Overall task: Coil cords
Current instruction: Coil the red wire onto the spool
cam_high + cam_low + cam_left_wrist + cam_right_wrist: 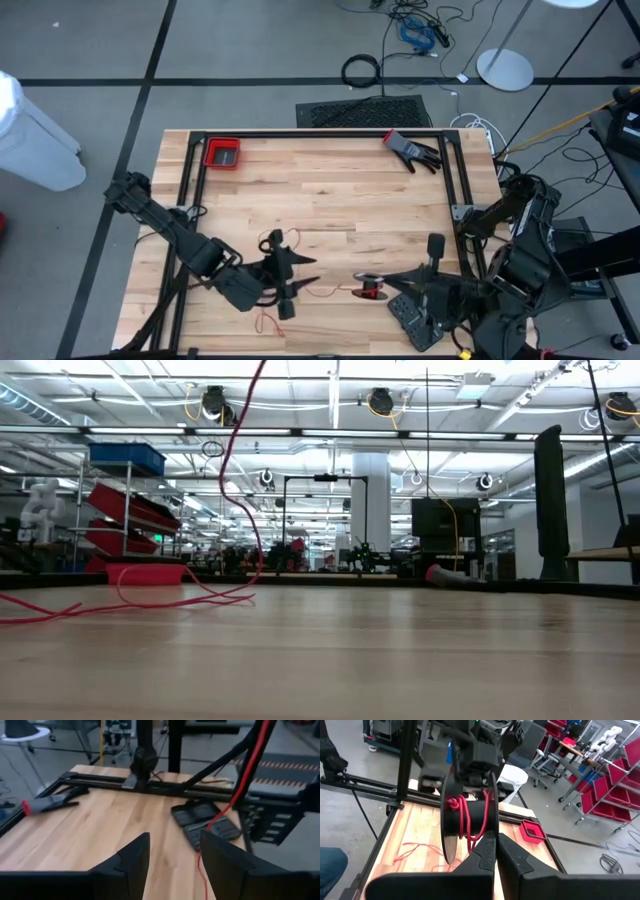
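Near the wooden table's (330, 195) front edge, the right gripper (496, 851) has its fingers pressed narrow together just behind a small black spool (469, 817) with several turns of the red cord (465, 817) wound on its hub. From the spool the cord runs through the air above the table toward the left gripper (172, 857), whose fingers stand fairly wide apart, with the cord passing just beside one finger (227, 862); whether they touch it cannot be told. More loose cord lies on the table by the left gripper.
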Motion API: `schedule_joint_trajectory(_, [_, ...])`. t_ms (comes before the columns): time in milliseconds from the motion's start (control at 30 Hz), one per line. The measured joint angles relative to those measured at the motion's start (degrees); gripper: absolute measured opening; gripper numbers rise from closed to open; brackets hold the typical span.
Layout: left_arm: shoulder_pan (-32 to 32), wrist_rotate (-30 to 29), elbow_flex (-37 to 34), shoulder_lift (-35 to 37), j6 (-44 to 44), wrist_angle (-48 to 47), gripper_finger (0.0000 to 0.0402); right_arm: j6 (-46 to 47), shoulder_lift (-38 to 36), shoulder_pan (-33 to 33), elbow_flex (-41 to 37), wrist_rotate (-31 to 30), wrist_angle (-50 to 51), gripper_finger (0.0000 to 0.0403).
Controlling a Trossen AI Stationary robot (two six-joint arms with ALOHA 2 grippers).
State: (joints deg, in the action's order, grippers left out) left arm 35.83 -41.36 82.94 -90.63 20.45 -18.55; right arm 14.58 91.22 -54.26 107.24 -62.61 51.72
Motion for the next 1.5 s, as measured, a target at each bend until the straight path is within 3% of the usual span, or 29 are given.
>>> schedule_joint_trajectory(300, [1.49,5.37,0.04,-6.65,0.83,0.32,0.0178,4.45,0.0,0.0,0.0,-0.04,3.51,0.0])
schedule_joint_trajectory(567, [-0.1,5.17,0.0,-13.97,0.25,0.35,0.0178,4.51,0.0,-0.18,0.0,-0.06,2.67,0.0])
schedule_joint_trajectory(767, [-1.83,3.82,0.0,-14.3,4.27,4.54,0.0178,5.21,0.0,-1.61,0.0,-0.06,2.81,0.0])
schedule_joint_trajectory(933, [-1.53,8.85,0.0,-14.3,-0.1,9.45,0.0178,4.91,0.0,-2.19,0.0,-0.27,2.84,0.0])
schedule_joint_trajectory(1500, [0.74,5.68,0.0,-14.3,-7.44,10.34,0.0178,4.73,0.02,-2.15,0.0,-0.39,2.59,0.0])
